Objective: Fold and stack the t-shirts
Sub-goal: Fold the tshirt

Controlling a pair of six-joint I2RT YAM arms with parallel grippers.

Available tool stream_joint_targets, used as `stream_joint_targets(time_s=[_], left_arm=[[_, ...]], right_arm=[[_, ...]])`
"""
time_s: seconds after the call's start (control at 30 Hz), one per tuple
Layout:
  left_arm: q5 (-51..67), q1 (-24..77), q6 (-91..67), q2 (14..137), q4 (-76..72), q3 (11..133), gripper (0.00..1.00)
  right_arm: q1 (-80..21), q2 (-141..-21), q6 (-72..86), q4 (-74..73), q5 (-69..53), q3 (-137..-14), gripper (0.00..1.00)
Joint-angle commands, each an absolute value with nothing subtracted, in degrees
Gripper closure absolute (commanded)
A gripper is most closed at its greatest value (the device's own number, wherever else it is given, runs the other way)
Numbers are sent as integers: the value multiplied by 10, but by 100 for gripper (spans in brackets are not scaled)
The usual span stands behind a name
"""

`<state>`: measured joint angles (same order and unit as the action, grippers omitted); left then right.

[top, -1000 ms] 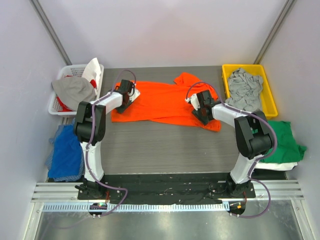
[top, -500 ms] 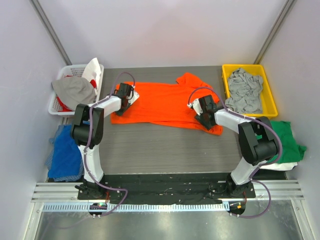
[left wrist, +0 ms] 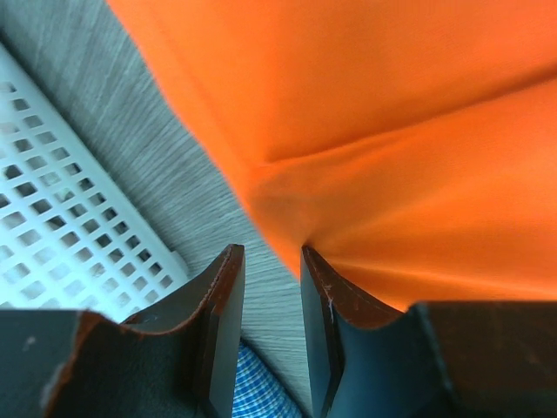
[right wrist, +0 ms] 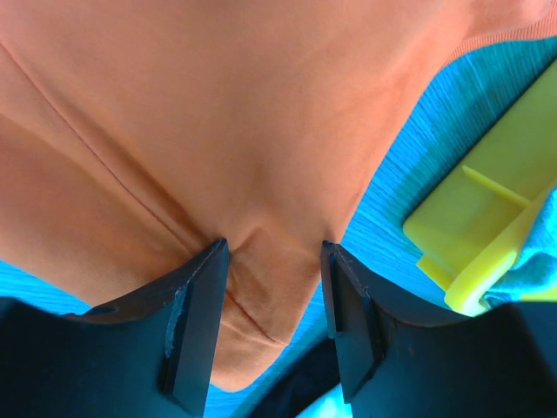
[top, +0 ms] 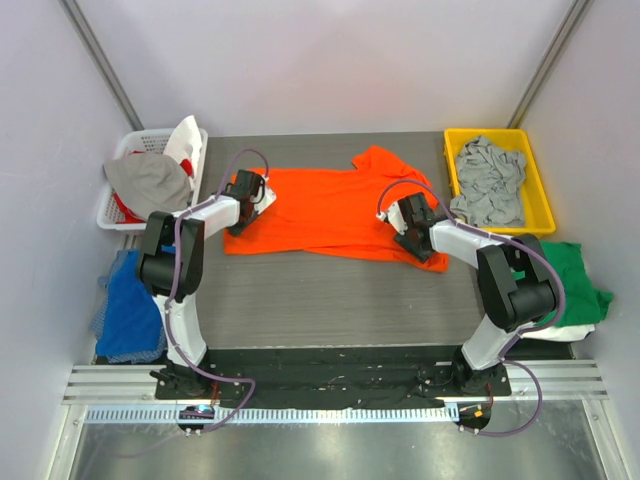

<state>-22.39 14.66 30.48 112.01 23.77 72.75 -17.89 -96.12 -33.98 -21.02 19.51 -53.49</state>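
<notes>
I see the orange shirt [top: 330, 205] spread flat across the far half of the desk [top: 330, 290], one sleeve toward the yellow bin [top: 455, 140]. My left fingers [left wrist: 222, 313] sit at its left edge, a narrow gap between them with desk and a bit of blue checked cloth showing in it. My right fingers [right wrist: 196, 305] press its right part, partly spread, cloth puckered between the tips. A grey shirt [top: 487, 180] fills the bin; a green shirt [top: 565, 280] lies right of the desk.

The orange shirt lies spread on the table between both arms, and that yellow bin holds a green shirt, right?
Not quite: the top view shows the yellow bin holding a grey shirt, not a green one. The rest, about the orange shirt, is right.
</notes>
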Motion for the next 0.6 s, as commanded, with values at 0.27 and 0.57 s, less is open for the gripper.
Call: stream_joint_targets(time_s=[0.27,0.57], left_arm=[[-260,141,318,1110,208,761,64],[-215,144,282,1036,291,773,63]], right_arm=[[-167,-964,-352,-239,221,-548,45],[-170,-946,-328,-278,193,-585,45]])
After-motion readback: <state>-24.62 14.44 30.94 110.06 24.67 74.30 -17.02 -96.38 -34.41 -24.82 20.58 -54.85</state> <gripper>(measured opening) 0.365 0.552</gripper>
